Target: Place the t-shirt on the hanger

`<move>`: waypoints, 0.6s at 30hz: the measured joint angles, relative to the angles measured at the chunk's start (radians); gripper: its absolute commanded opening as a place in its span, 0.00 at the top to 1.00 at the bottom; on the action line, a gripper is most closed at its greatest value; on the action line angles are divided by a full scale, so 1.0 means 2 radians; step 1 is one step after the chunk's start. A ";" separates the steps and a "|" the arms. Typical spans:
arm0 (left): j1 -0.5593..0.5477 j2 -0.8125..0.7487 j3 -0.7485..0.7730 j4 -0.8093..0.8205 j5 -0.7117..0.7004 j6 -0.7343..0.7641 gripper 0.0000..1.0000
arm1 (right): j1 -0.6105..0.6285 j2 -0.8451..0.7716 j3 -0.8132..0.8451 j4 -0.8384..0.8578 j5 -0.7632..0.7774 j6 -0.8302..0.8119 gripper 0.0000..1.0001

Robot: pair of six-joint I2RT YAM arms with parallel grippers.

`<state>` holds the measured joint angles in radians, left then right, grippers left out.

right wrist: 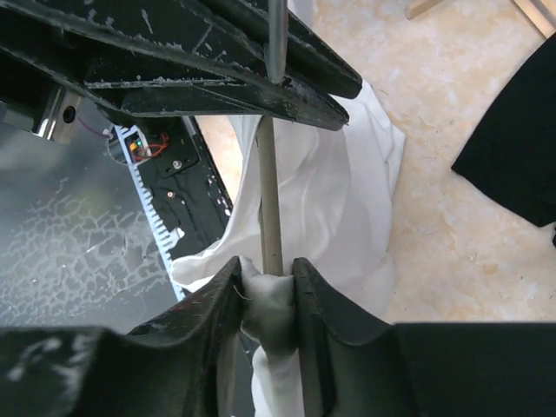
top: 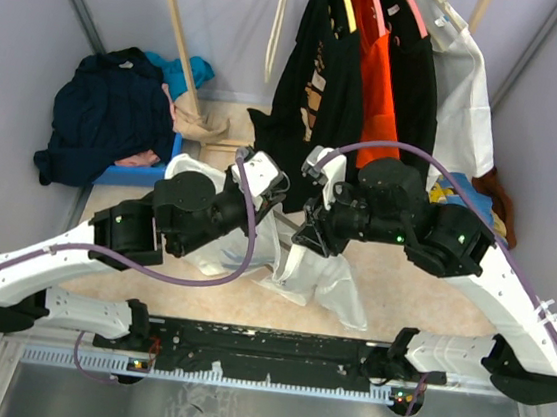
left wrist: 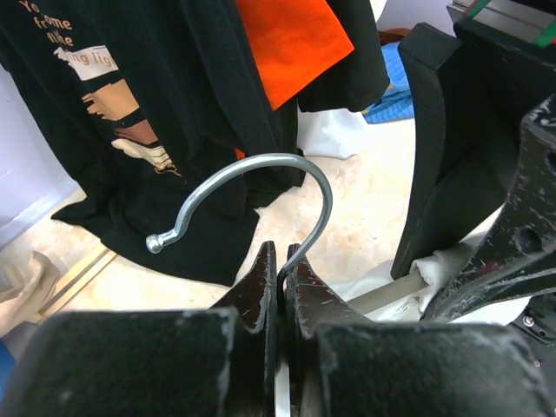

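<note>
- Two arms work here; each carries one gripper, and the two meet nose to nose.
- Left gripper (left wrist: 280,261): clenched on the stem of the single wire hook (left wrist: 269,160). The hook curves up and over, just above the fingertips.
- Right gripper (right wrist: 268,282): clamped on a bunched fold of the t-shirt (right wrist: 347,200), with white cloth squeezed between both fingers.
- One hanger (right wrist: 269,200) is in play. Its pale arm runs straight from the left gripper's fingers to the right gripper's fingertips and ends at the pinched fold.
- There is one t-shirt. It hangs from the right gripper's pinch and drapes below and beside both grippers onto the table (top: 401,283). Its print is partly visible.
- Beyond both grippers four garments hang in a row: one black shirt (top: 317,92), one orange garment (top: 373,88), a second black garment (top: 419,94) and one white garment (top: 463,109).
- One bare cream hanger (top: 275,37) hangs beyond the left gripper.
- One navy clothing pile (top: 108,119) lies well apart, off the left gripper's outer side.
</note>
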<state>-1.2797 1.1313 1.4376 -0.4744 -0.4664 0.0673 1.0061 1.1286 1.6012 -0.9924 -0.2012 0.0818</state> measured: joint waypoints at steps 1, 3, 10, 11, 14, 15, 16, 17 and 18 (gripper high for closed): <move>0.000 -0.001 0.000 0.001 0.000 0.000 1.00 | 0.000 0.000 0.000 0.000 0.001 -0.001 0.85; 0.000 -0.002 0.000 0.002 0.000 0.000 1.00 | 0.000 0.000 0.000 0.000 0.001 -0.003 0.96; 0.000 -0.006 -0.014 0.017 -0.007 0.000 0.74 | 0.001 0.002 0.003 -0.002 -0.003 -0.003 1.00; 0.000 -0.006 -0.017 0.020 -0.014 0.000 0.68 | 0.002 0.002 0.003 -0.002 -0.002 -0.001 1.00; 0.000 -0.006 -0.020 0.027 -0.038 0.000 0.56 | 0.003 0.002 0.003 -0.006 0.009 0.007 1.00; 0.000 -0.006 -0.020 0.028 -0.050 0.000 0.52 | 0.003 0.002 0.004 -0.009 0.013 0.010 1.00; 0.000 -0.007 -0.020 0.029 -0.061 0.000 0.49 | 0.003 0.002 0.005 -0.011 0.019 0.013 1.00; 0.000 -0.007 -0.020 0.030 -0.068 0.000 0.47 | 0.003 0.002 0.005 -0.012 0.023 0.015 1.00; -0.001 -0.007 -0.020 0.031 -0.077 0.000 0.47 | 0.003 0.002 0.005 -0.012 0.026 0.017 1.00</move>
<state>-1.2812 1.1172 1.3972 -0.4126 -0.6209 0.0677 1.0122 1.1324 1.6115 -1.0168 -0.1497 0.1158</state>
